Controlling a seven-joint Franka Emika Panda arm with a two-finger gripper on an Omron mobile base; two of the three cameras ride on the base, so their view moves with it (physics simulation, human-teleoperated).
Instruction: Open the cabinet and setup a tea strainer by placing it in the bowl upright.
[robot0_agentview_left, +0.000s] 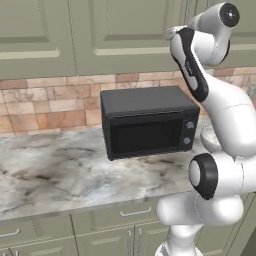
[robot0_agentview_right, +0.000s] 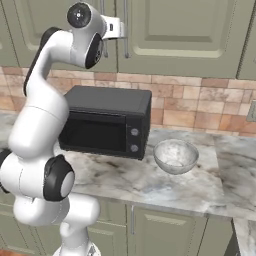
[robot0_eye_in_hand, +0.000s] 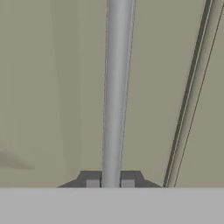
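Observation:
The olive-green wall cabinet (robot0_agentview_right: 185, 35) hangs above the counter, and its doors look closed. My gripper (robot0_agentview_right: 121, 27) is raised to the cabinet's long silver bar handle (robot0_agentview_right: 125, 46). In the hand view the handle (robot0_eye_in_hand: 116, 87) runs straight up between the two dark fingertips (robot0_eye_in_hand: 92, 179), and the gripper (robot0_eye_in_hand: 110, 180) is shut on it. The speckled grey-white bowl (robot0_agentview_right: 175, 156) stands on the counter right of the microwave, with nothing showing inside it. In the left base view its rim (robot0_agentview_left: 210, 137) peeks out from behind my arm. The tea strainer is out of view.
A black microwave (robot0_agentview_right: 107, 122) sits on the marble counter (robot0_agentview_right: 165, 187) against the brick backsplash, directly below my hand. Base cabinets with short handles (robot0_agentview_left: 135, 212) run under the counter. A seam between door panels (robot0_eye_in_hand: 188, 96) runs to the right of the gripped handle.

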